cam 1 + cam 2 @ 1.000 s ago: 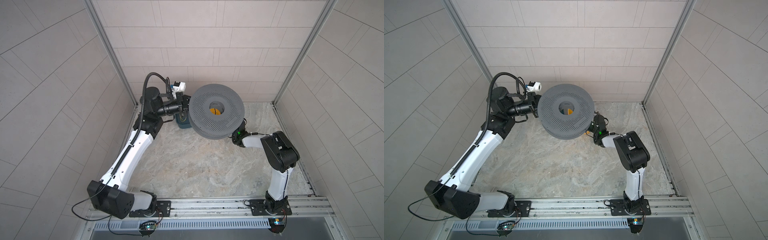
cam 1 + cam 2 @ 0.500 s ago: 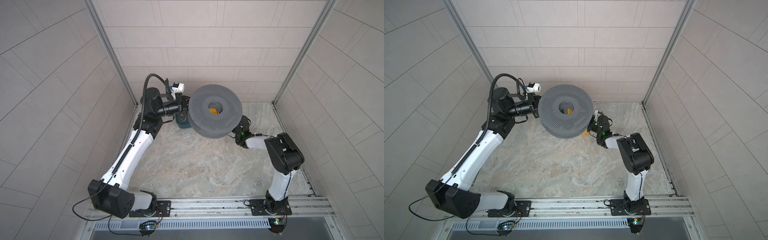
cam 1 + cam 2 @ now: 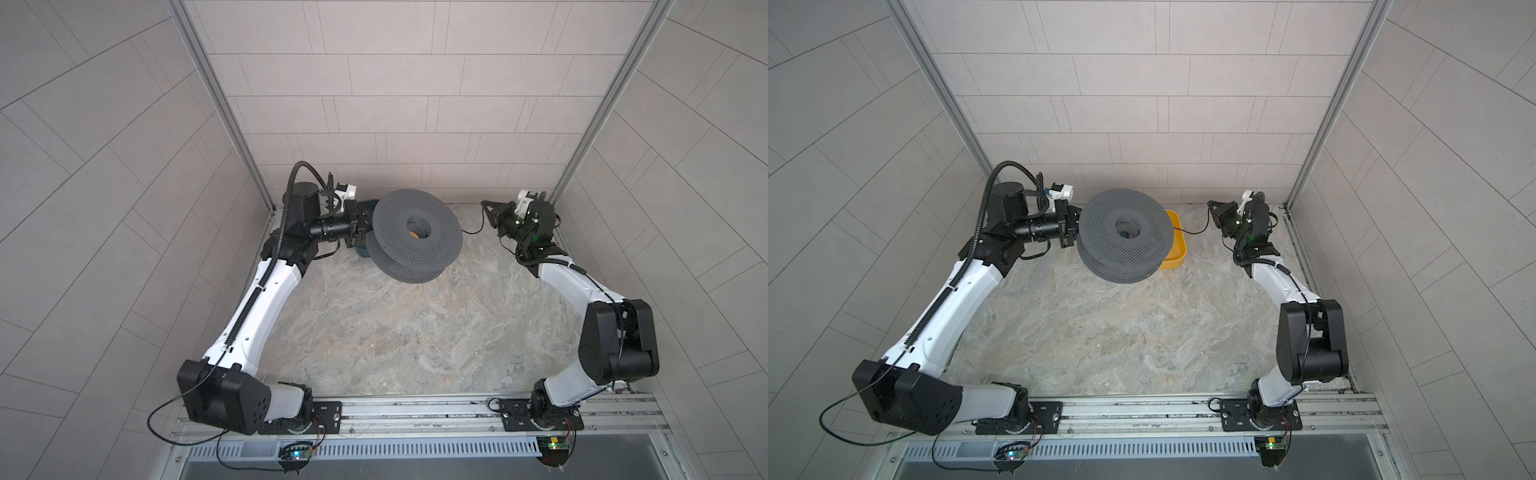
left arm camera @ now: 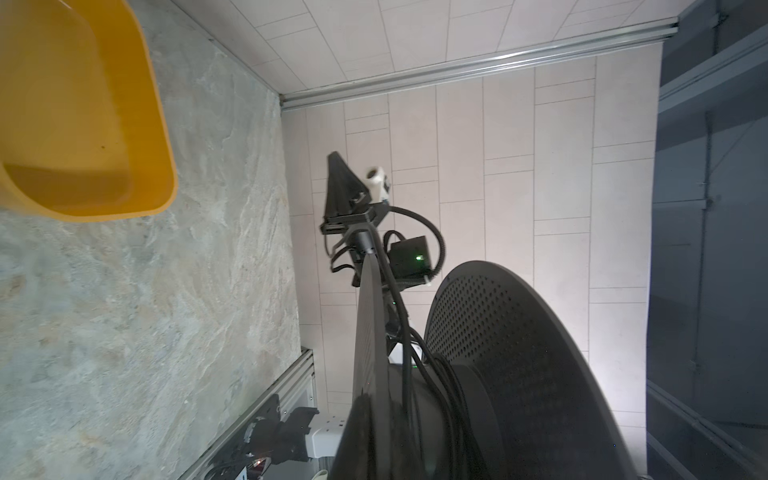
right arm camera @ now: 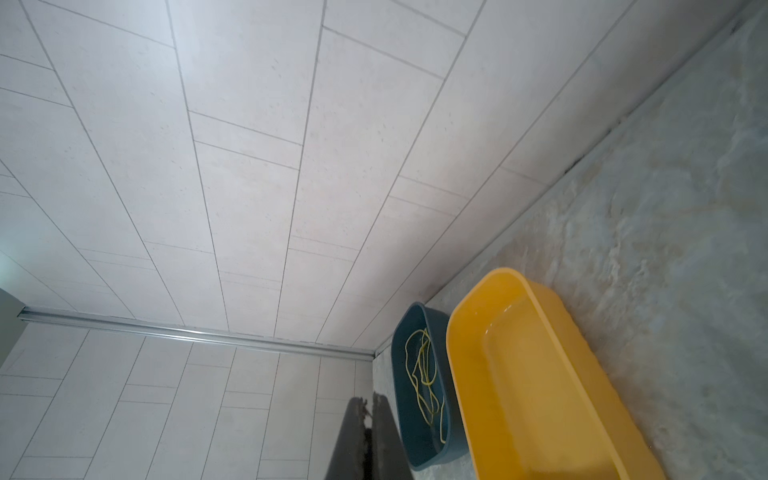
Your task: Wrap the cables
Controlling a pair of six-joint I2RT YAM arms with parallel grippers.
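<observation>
**Black cable strung from spool to right pincer**

From my station, the cable (image 4: 449, 386) is a thin, glossy black cord. Several loose turns lie on the hub of the grey perforated spool (image 3: 395, 237). One free strand sags from there across to my right pincer (image 3: 485, 203), which is closed tight on it near the back wall. My left pincer (image 3: 365, 222) is clamped on the spool's rim, holding it tilted above the tabletop (image 3: 395, 332).
</observation>
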